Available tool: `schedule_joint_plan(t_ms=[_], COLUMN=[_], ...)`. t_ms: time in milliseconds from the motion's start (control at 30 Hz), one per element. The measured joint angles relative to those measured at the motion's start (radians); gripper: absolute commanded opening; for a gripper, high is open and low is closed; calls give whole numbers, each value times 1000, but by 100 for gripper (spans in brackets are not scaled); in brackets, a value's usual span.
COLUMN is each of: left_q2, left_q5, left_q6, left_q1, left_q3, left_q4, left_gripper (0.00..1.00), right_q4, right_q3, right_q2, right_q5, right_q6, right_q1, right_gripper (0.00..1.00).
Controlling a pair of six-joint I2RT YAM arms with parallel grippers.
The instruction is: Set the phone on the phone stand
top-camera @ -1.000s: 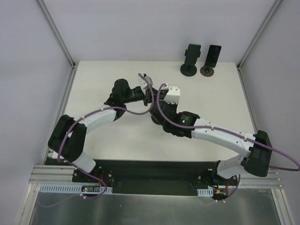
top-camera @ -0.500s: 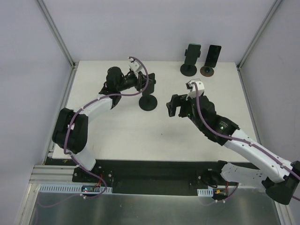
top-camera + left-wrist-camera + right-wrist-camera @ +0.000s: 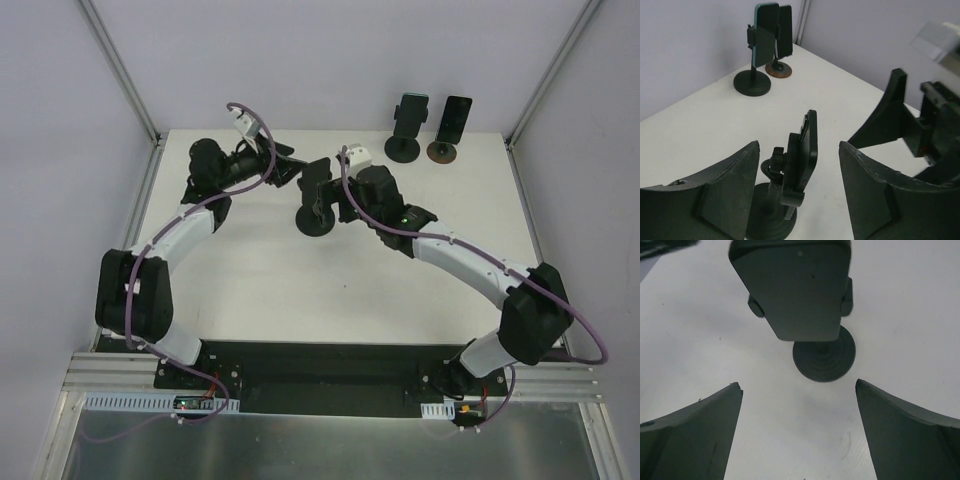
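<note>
A dark phone [image 3: 809, 145] sits clamped upright in the black phone stand [image 3: 771, 215], which has a round base [image 3: 316, 223]. My left gripper [image 3: 798, 145] is open. Its fingers stand either side of the phone without touching it; from above, the left gripper [image 3: 292, 166] is just left of the phone [image 3: 318, 168]. My right gripper [image 3: 799, 385] is open and holds nothing. It faces the phone [image 3: 792, 285] and the stand base [image 3: 824, 360] from close by, just right of the stand in the top view [image 3: 323, 196].
At the back right stand two more holders: a black one with a teal phone [image 3: 407, 125] and a brown-based one with a dark phone [image 3: 450, 125]. Both also appear in the left wrist view, the teal phone [image 3: 764, 35] in front. Walls and frame posts border the white table [image 3: 250, 290].
My left gripper has opened and drawn back leftward, leaving the phone on the stand. My right arm, which had swung away, has come back to the stand with wide jaws.
</note>
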Motion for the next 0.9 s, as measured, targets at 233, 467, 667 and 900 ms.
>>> schedule_joint_plan(t_ms=[233,467,667,900], left_q2=[-168,-160,-151,-151], left_q5=[16,20,23,26], left_q6=[-41,-109,-126,-135], left_q1=[98,136,142,156], left_q3=[-26,-58,-64,-64], left_q4=[12,32,33,34], left_gripper=[67,68,68,67], right_q4=[97,139,148,151], right_q3=[104,216,253,269], right_q2=[129,199,243,264], right_q5=[-24,-14,43,118], right_q6=[-17,-41,-45,-80], right_q1=[1,1,5,25], right_gripper=[96,96,96,96])
